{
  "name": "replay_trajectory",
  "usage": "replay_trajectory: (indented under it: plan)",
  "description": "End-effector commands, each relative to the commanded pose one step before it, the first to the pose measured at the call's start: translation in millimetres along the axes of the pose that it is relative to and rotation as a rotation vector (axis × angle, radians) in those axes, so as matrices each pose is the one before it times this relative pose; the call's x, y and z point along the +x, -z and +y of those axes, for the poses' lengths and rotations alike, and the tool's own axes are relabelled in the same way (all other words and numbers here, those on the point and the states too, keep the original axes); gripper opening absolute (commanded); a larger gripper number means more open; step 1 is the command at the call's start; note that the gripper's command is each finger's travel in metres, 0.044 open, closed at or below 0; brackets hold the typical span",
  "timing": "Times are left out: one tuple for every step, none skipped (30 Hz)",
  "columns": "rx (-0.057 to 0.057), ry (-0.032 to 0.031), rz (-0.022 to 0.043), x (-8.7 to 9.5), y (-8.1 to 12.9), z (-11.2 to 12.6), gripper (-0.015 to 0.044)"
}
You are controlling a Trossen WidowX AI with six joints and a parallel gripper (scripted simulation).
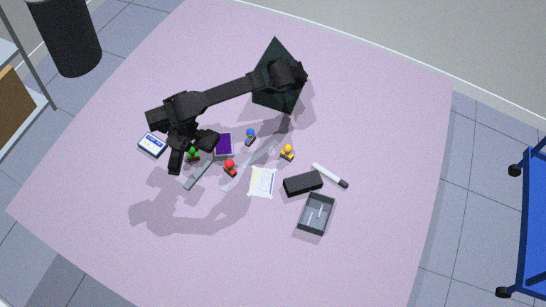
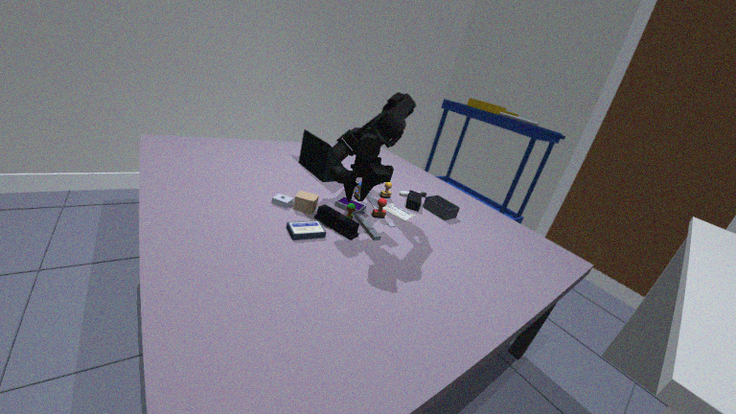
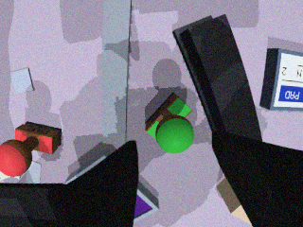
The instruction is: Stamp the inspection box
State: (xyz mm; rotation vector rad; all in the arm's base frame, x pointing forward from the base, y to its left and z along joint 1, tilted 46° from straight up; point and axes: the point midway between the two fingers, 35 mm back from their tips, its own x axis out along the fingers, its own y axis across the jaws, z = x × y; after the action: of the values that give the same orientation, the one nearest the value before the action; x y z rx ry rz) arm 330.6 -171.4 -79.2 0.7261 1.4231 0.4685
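My gripper (image 1: 193,143) (image 2: 355,198) (image 3: 174,143) is open, pointing down above the green-knobbed stamp (image 1: 192,152) (image 2: 352,207) (image 3: 175,135), which stands on the bench, seen between the fingertips and not held. The red-knobbed stamp (image 1: 229,163) (image 2: 381,202) (image 3: 13,159), the blue-knobbed stamp (image 1: 249,131) and the yellow-knobbed stamp (image 1: 287,148) (image 2: 387,185) also stand there. No stamp's wording is legible. The open purple ink pad (image 1: 223,143) (image 2: 350,203) (image 3: 142,206) lies beside the green stamp. The card (image 1: 261,182) (image 2: 400,211) lies flat; its inspection box is too small to make out.
A black bar (image 1: 174,163) (image 2: 336,221) (image 3: 227,76) lies close beside the green stamp. Nearby are a closed stamp pad case (image 1: 152,145) (image 2: 307,230), a grey strip (image 1: 197,175) (image 3: 115,71), a wooden block (image 2: 306,201), a black block (image 1: 302,183), a marker (image 1: 328,174) and a grey tray (image 1: 303,231).
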Motion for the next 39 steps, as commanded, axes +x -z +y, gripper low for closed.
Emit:
replay_trajectory:
  plan:
    - [0.0097, -0.00782, 0.00489, 11.16, 1.75, -1.61, 0.0215]
    - [0.0000, -0.00004, -0.00002, 1.63, 0.02, -0.12, 0.0215]
    - [0.0000, -0.00004, -0.00002, 1.63, 0.03, -0.12, 0.0215]
    - [0.0000, -0.00004, -0.00002, 1.63, 0.04, -0.11, 0.0215]
    - [0.0000, -0.00005, -0.00001, 1.63, 0.04, -0.11, 0.0215]
    - [0.0000, -0.00005, -0.00001, 1.63, 0.05, -0.10, 0.0215]
    - [0.0000, -0.00006, -0.00001, 1.63, 0.06, -0.10, 0.0215]
    - [0.0000, -0.00006, -0.00001, 1.62, 0.07, -0.10, 0.0215]
    - [0.0000, -0.00007, -0.00001, 1.62, 0.07, -0.09, 0.0215]
    - [0.0000, -0.00007, -0.00001, 1.62, 0.08, -0.09, 0.0215]
    - [0.0000, -0.00008, -0.00001, 1.62, 0.09, -0.08, 0.0215]
    - [0.0000, -0.00008, 0.00000, 1.62, 0.10, -0.08, 0.0215]
    - [0.0000, -0.00009, 0.00000, 1.61, 0.10, -0.08, 0.0215]
    - [0.0000, -0.00009, 0.00000, 1.61, 0.11, -0.07, 0.0215]
    - [0.0000, -0.00009, 0.00000, 1.61, 0.12, -0.07, 0.0215]
    - [0.0000, -0.00010, 0.00000, 1.61, 0.13, -0.06, 0.0215]
    - [0.0000, -0.00010, 0.00000, 1.61, 0.13, -0.06, 0.0215]
    - [0.0000, -0.00011, 0.00001, 1.60, 0.14, -0.06, 0.0215]
    - [0.0000, -0.00011, 0.00001, 1.60, 0.15, -0.05, 0.0215]
    - [0.0000, -0.00012, 0.00001, 1.60, 0.16, -0.05, 0.0215]
    - [0.0000, -0.00012, 0.00001, 1.60, 0.17, -0.04, 0.0215]
    - [0.0000, -0.00013, 0.00001, 1.60, 0.17, -0.04, 0.0215]
    - [0.0000, -0.00013, 0.00001, 1.60, 0.18, -0.04, 0.0215]
    - [0.0000, -0.00014, 0.00002, 1.59, 0.19, -0.03, 0.0215]
    - [0.0000, -0.00014, 0.00002, 1.59, 0.20, -0.03, 0.0215]
    - [0.0000, -0.00014, 0.00002, 1.59, 0.20, -0.03, 0.0215]
    - [0.0000, -0.00015, 0.00002, 1.59, 0.21, -0.02, 0.0215]
    - [0.0000, -0.00012, 0.00002, 1.26, 0.17, -0.01, 0.0215]
    - [0.0000, -0.00008, 0.00001, 0.77, 0.11, -0.01, 0.0215]
    - [0.0000, -0.00003, 0.00000, 0.26, 0.04, 0.00, 0.0215]
    - [0.0000, 0.00000, 0.00000, 0.00, 0.00, 0.00, 0.0215]
    - [0.0000, 0.00000, 0.00000, 0.00, 0.00, 0.00, 0.0215]
    - [0.0000, 0.00000, 0.00000, 0.00, 0.00, 0.00, 0.0215]
    - [0.0000, 0.00000, 0.00000, 0.00, 0.00, 0.00, 0.0215]
    - [0.0000, 0.00000, 0.00000, 0.00, 0.00, 0.00, 0.0215]
    - [0.0000, 0.00000, 0.00000, 0.00, 0.00, 0.00, 0.0215]
    - [0.0000, 0.00000, 0.00000, 0.00, 0.00, 0.00, 0.0215]
    - [-0.0068, 0.00459, -0.00097, -2.69, -0.90, 0.68, 0.0208]
    - [0.0000, 0.00000, 0.00000, 0.00, 0.00, 0.00, 0.0202]
